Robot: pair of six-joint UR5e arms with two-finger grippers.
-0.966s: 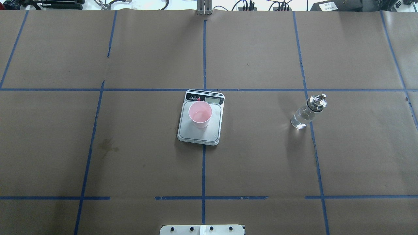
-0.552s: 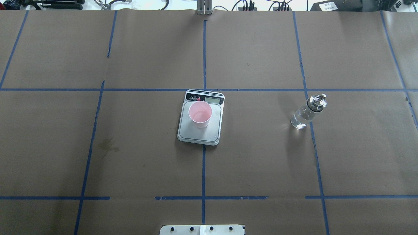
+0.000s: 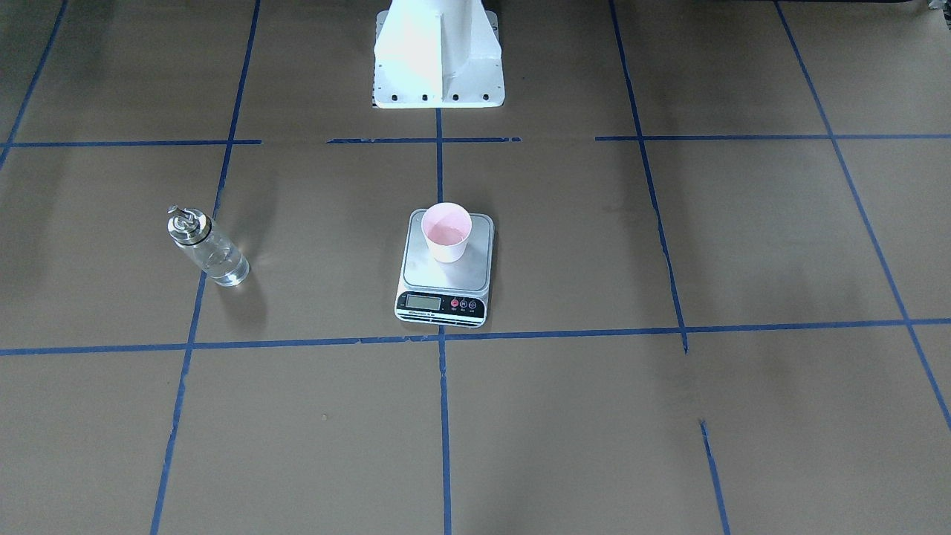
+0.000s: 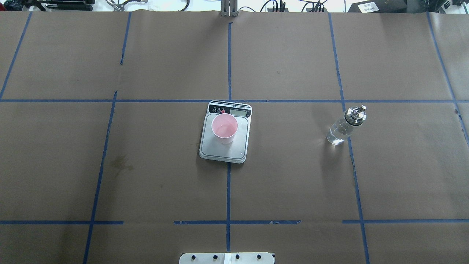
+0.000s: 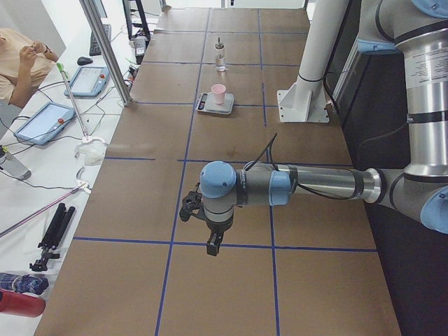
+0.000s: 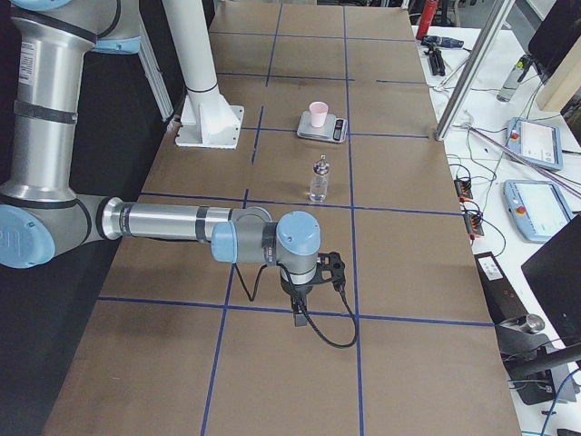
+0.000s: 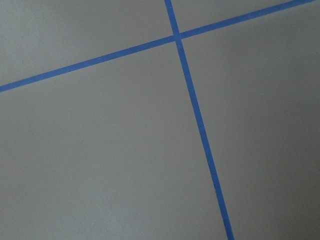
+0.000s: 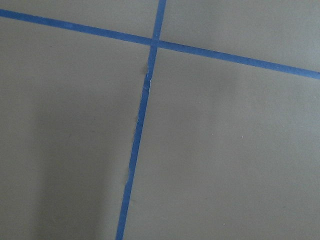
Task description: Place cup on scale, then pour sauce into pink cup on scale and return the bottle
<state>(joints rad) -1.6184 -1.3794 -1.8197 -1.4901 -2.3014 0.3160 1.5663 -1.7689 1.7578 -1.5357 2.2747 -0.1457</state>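
Observation:
The pink cup [image 4: 224, 127] stands upright on the steel platform of the scale [image 4: 222, 150], at the table's middle. The clear glass bottle [image 4: 342, 126] with its silver spout stands alone on the robot's right, holding clear sauce [image 4: 336, 134]. From the front I see the cup [image 3: 446, 232] on the scale [image 3: 444, 281] and the bottle [image 3: 208, 249] apart from them. The left gripper [image 5: 212, 245] hangs over bare table far from the scale, and the right gripper [image 6: 300, 313] hangs short of the bottle [image 6: 319, 180]. Whether either is open or shut, I cannot tell. Both wrist views show only paper and tape.
Brown paper with blue tape lines covers the table. The robot's white pedestal [image 3: 438, 59] stands at the near edge behind the scale. A person [image 5: 17, 59] sits at a side bench with tablets [image 5: 42, 122] and cables.

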